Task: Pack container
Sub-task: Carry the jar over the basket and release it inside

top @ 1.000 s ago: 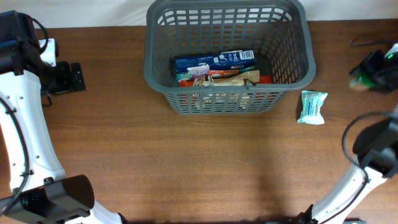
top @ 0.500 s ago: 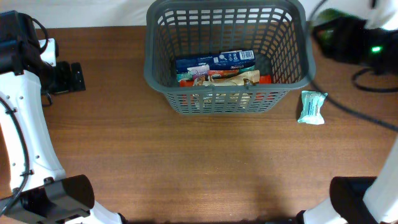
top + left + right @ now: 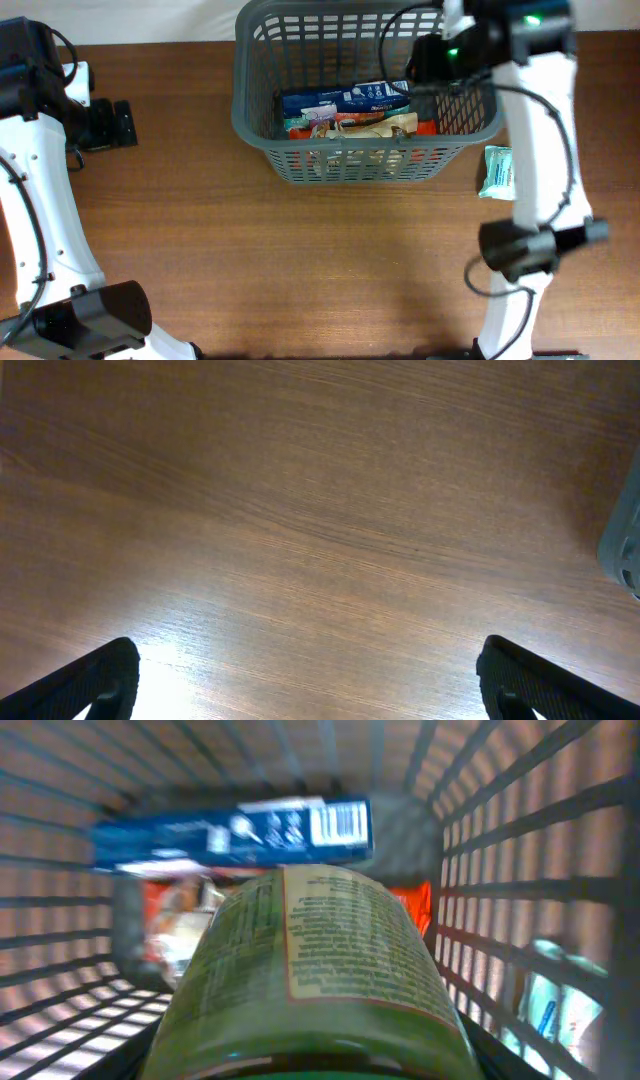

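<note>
Clamping pressure at the right gripper (image 3: 310,1055) falls on a green cylindrical can with a printed paper label (image 3: 320,960). Its dark fingers (image 3: 485,1060) show only as slivers at either side of the can's base in the wrist view, so I judge the clasp from the can sitting square in front of the camera. The can lies along the gripper's axis and points into the large dark grey plastic basket with slotted sides (image 3: 240,112). Held that way, it could go down among the goods without catching the lattice.

Seen from overhead, the right gripper (image 3: 432,58) hangs over the basket's right half, inside the rim line. Below it a blue cardboard box (image 3: 345,98) and an orange-red packet (image 3: 427,127) lie with other wrappers on the basket floor. The basket stands at the far middle of the brown wooden table (image 3: 300,260).

A pale teal packet (image 3: 497,172) lies on the table outside the basket, just beside its near right corner and partly hidden by the right arm. I take it as yet to be packed.

The left gripper (image 3: 310,685) is spread wide, with only bare wood between its fingertips. It sits near the table's left edge, well apart from the basket, probably to keep out of the other arm's path. The step in hand looks like lowering the can and letting it go.
</note>
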Available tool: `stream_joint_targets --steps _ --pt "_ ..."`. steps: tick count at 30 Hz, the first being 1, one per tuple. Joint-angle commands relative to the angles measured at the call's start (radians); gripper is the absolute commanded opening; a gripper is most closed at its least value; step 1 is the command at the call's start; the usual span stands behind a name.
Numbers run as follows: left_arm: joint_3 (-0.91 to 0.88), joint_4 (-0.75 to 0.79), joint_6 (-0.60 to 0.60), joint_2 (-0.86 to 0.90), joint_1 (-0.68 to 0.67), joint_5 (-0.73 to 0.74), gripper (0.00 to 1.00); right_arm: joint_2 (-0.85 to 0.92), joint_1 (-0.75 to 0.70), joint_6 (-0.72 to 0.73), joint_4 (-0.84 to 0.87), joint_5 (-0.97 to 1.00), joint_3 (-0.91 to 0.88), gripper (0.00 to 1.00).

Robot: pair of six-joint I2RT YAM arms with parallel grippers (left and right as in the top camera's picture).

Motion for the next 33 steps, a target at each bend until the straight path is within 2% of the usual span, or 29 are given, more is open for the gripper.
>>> stream_joint_targets --steps 1,12,14,15,17,19,24,28,33 --pt "-0.005 -0.001 -0.010 -0.009 0.004 0.014 0.99 0.064 0.003 -0.012 -0.009 0.019 -0.002 0.04" --pt "-0.005 -0.001 -0.010 -0.009 0.004 0.013 0.99 0.190 -0.023 0.007 -0.005 0.131 -0.002 0.05" --pt "-0.005 -0.001 -0.010 -0.009 0.004 0.013 0.99 0.195 -0.035 0.027 -0.006 0.130 -0.002 0.13" --pt "-0.005 -0.001 -0.010 -0.009 0.004 0.014 0.99 0.196 -0.043 0.029 -0.008 0.123 -0.002 0.23" --pt "-0.005 -0.001 -0.010 -0.009 0.004 0.013 0.99 0.196 -0.050 0.029 -0.010 0.119 -0.002 0.53" --pt "-0.005 -0.001 -0.010 -0.009 0.004 0.013 0.99 0.196 -0.051 0.029 -0.016 0.120 -0.002 0.64" --pt "-0.005 -0.001 -0.010 -0.009 0.004 0.014 0.99 0.190 -0.049 0.020 -0.021 0.097 0.005 0.80" --pt "-0.005 -0.001 -0.010 -0.009 0.004 0.014 0.99 0.161 -0.049 -0.006 -0.021 0.043 0.031 0.83" --pt "-0.005 -0.001 -0.010 -0.009 0.004 0.013 0.99 0.066 -0.052 -0.025 -0.021 0.045 0.096 0.83"
